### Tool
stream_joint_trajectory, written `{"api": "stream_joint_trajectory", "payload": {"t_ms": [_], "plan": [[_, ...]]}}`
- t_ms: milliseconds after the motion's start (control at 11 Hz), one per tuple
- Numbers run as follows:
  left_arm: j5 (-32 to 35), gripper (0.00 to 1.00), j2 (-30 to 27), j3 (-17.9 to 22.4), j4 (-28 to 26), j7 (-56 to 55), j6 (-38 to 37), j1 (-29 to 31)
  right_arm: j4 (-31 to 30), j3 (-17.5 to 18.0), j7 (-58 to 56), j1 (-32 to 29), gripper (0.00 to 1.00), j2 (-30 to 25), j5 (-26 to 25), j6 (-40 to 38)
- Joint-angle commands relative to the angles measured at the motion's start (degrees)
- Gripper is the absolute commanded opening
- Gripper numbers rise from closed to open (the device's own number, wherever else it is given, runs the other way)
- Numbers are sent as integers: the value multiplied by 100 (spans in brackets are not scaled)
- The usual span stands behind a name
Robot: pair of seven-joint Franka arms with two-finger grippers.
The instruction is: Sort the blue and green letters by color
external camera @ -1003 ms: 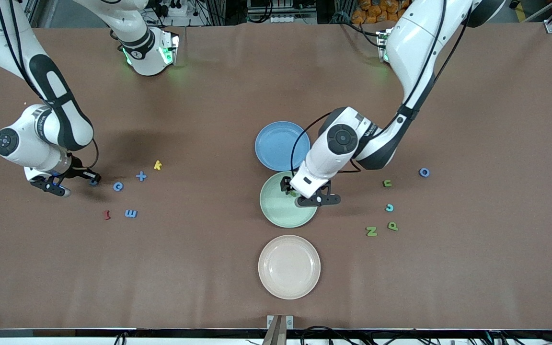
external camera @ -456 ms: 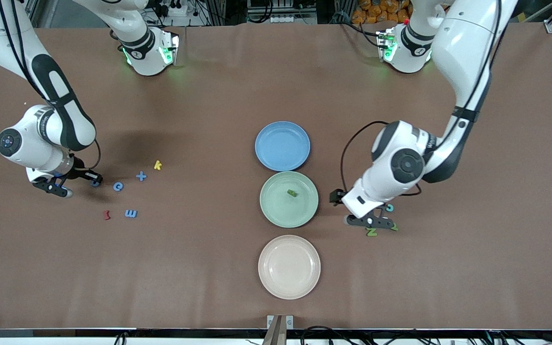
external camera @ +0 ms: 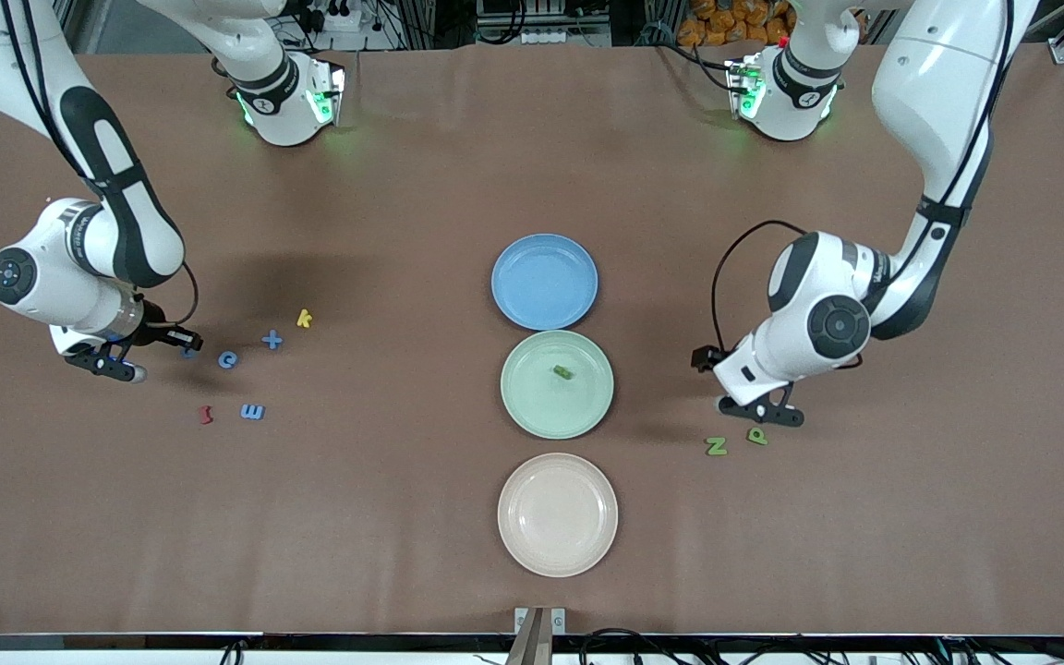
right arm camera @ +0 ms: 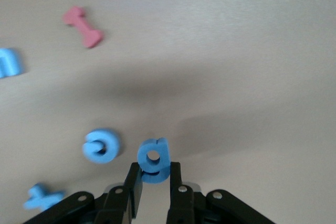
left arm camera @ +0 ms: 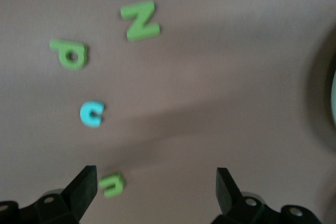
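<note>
Left tool spread over the green cluster; right tool pinching a blue letter.

We find the left tool (external camera: 758, 411) spread and empty above the counter (external camera: 421, 185), over the green u (left arm camera: 113, 183) and the teal c (left arm camera: 92, 114), with the green p (external camera: 757, 435) and N (external camera: 716, 446) nearer the camera. One green piece (external camera: 562, 372) lies in the green plate (external camera: 532, 416). We advise centring squarely on one letter before descending. The right tool (right arm camera: 153, 182) is pressed onto the blue g (right arm camera: 154, 158); we advise a vertical lift clear of the neighbouring blue letter (right arm camera: 101, 145), then the blue plate (external camera: 523, 296).
</note>
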Motion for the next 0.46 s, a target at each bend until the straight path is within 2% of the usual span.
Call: {"api": "stream_joint_trajectory", "payload": {"t_ms": [0,91,365], "plan": [[124,100,-706,-59,-1097,-47,426,465,-8,305,69,269,8,-574,38,-666],[124,100,-593,-59,-1247,-55,760,581,-8,472,165,322,7,-654,46,-702],[124,85,-451,-41,-1503,-773,1211,530,62,781,779,839,7,-698,46,-712]]}}
